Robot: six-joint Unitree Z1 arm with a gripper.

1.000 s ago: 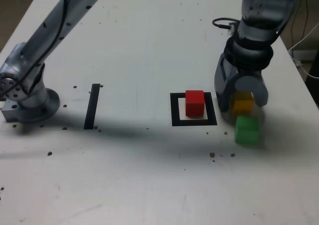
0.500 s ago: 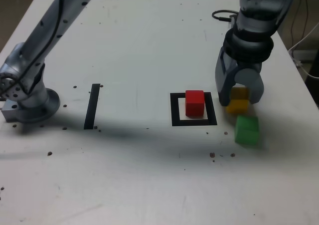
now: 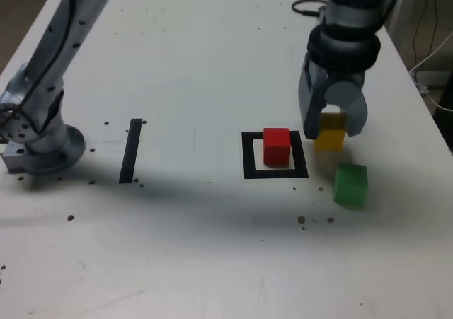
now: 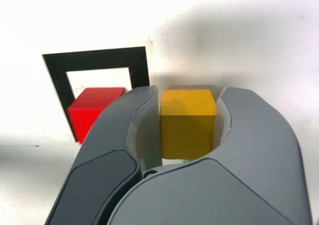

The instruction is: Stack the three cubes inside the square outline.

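Beside the square outline [image 3: 275, 155], where the red cube [image 3: 277, 146] is already seated, the yellow cube [image 3: 330, 131] is pinched clear of the table in the gripper [image 3: 331, 129], the green cube [image 3: 350, 184] left waiting nearby, nothing stacked yet.

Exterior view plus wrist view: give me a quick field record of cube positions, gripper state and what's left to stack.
gripper: shut on yellow cube
yellow cube: between the fingers, lifted off the table, to the exterior view's right of the square outline
red cube: standing inside the square outline, nothing on top
green cube: on the table, outside the outline, to the exterior view's right
black tape strip: to the exterior view's left, bare
stack so far: red cube only
left to place: yellow, green
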